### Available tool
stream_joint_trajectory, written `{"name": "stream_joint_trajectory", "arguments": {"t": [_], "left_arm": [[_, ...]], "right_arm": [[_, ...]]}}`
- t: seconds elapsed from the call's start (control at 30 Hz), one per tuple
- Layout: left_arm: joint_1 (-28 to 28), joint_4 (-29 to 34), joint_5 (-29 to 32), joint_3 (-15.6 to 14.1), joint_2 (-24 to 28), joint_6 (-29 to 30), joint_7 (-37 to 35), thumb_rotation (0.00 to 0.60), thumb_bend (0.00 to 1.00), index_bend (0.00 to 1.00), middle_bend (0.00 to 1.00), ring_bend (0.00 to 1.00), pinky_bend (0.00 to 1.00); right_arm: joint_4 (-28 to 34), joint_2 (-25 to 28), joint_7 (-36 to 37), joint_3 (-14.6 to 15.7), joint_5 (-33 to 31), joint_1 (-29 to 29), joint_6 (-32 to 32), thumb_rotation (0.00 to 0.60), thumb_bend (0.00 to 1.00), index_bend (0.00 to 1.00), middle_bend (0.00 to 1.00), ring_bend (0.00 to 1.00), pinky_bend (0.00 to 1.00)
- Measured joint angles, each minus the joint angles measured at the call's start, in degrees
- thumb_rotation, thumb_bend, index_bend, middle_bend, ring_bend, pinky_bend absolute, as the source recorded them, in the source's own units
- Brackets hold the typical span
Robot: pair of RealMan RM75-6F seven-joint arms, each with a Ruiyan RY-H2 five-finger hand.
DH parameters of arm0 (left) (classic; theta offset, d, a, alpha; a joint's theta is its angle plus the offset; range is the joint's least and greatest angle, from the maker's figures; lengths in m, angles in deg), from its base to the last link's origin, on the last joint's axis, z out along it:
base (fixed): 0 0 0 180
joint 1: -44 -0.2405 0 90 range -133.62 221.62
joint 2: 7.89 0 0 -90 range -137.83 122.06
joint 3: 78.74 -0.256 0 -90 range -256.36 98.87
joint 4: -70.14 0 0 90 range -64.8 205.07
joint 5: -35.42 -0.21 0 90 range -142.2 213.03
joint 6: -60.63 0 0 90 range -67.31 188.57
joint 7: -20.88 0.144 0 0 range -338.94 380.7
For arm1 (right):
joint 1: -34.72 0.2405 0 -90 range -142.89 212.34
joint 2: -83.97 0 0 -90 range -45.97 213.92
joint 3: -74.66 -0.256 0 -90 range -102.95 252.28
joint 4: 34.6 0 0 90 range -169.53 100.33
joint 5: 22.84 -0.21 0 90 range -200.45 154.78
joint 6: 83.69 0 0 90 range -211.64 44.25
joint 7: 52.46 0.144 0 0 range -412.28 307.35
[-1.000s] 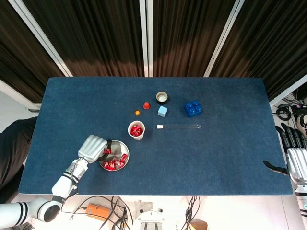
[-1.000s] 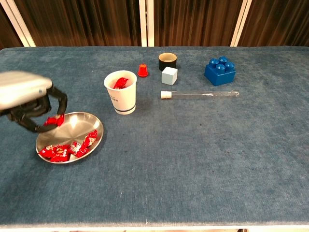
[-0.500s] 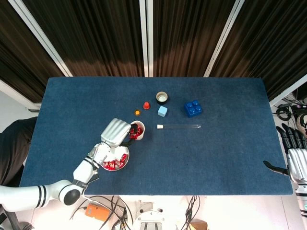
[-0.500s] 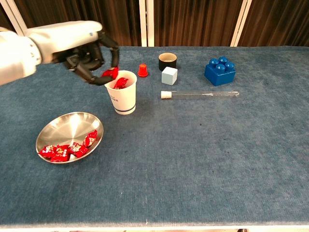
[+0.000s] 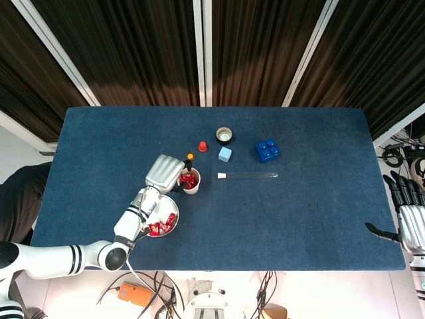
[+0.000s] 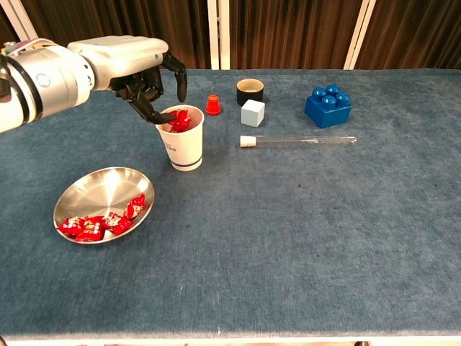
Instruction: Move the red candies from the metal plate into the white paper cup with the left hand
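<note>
Table [image 6: 302, 238]: covered in blue cloth; carried everything listed below.
Left arm [image 5: 80, 256]: reached from the near left edge across the plate toward the cup.
Left hand [image 6: 140, 72]: hovered over the cup's near-left rim, fingers [image 6: 151, 115] curled down to the mouth – whether a candy was pinched between the tips or already let go, cannot tell from either view.
Right hand [image 5: 408, 222]: idle off the table's right edge, fingers apart, holding nothing.
Metal plate [image 6: 108, 186]: stood near the front left, well apart from the hand; far half bare.
White paper cup [image 6: 181, 144]: upright, just behind and to the right of the plate; red wrappers visible up to its rim.
Test tube [image 6: 299, 140]: lay on its side right of the cup, capped end toward it.
Blue brick [image 6: 328, 107]: stood behind the tube's far end.
Black cup [image 6: 250, 91], pale cube [image 6: 252, 112], red cap [image 6: 212, 104]: clustered behind the paper cup; an orange cap [image 5: 190, 157] showed only in the head view.
Red candies on plate [image 6: 101, 222]: several heaped along the near rim.
Red candies in cup [image 6: 180, 119]: a few, directly under the fingertips.
Step in hand: judged to be the drop over the cup – task partly done, with candies left on the plate.
Next move: called for fingers fully parted over the mouth, a lift clear of the light cup without nudging it, then a return to the plate's near rim.
</note>
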Motion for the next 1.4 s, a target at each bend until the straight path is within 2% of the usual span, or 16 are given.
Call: {"name": "stream_joint_trajectory", "arguments": {"t": [0.2,0.4,0.53,0.67,0.9,1.13,1.4], "left_arm": [[-1.4,2.0,-0.8,-1.4,1.5,3.0,-0.4,0.6,0.15,0.31,0.9,0.85,0.78],[-5.5,5.6,-7.0,-4.1,5.0,7.4,-4.3,0.6,0.15,0.31,0.9,0.85,0.78],[-8.8,7.9,-12.0,-7.1,7.8,10.1,-6.8,0.6,0.15,0.35,0.9,0.85,0.78],[-12.0,9.8,-17.2,-11.4,10.3,11.8,-8.5,0.6,0.16,0.36,0.9,0.85,0.78],[-15.4,11.8,-20.7,-16.7,11.7,11.5,-7.6,0.6,0.16,0.37,0.9,0.85,0.78],[-17.1,12.6,-21.5,-18.4,10.3,10.6,-6.4,0.6,0.15,0.37,0.9,0.85,0.78],[-16.5,7.8,-23.6,-17.2,5.3,8.0,-6.9,0.6,0.16,0.37,0.9,0.85,0.78]], "right_arm": [[0.3,0.0,-0.3,-0.2,0.0,0.4,-0.3,0.6,0.18,0.0,0.03,0.0,0.09],[0.8,0.4,-0.8,-0.4,0.2,0.6,-0.3,0.6,0.19,0.0,0.03,0.0,0.09],[1.0,0.5,-1.0,-0.4,0.6,0.8,-0.3,0.6,0.18,0.0,0.03,0.0,0.09],[1.1,0.6,-1.2,-0.4,0.7,0.9,-0.2,0.6,0.19,0.0,0.03,0.0,0.09],[1.8,1.2,-1.8,-0.4,1.3,1.0,0.1,0.6,0.18,0.0,0.03,0.0,0.09],[2.0,1.4,-2.0,-0.3,1.3,1.1,-0.1,0.6,0.18,0.0,0.03,0.0,0.09],[1.9,1.3,-1.9,-0.1,1.4,1.1,-0.2,0.6,0.19,0.0,0.03,0.0,0.09]]}}
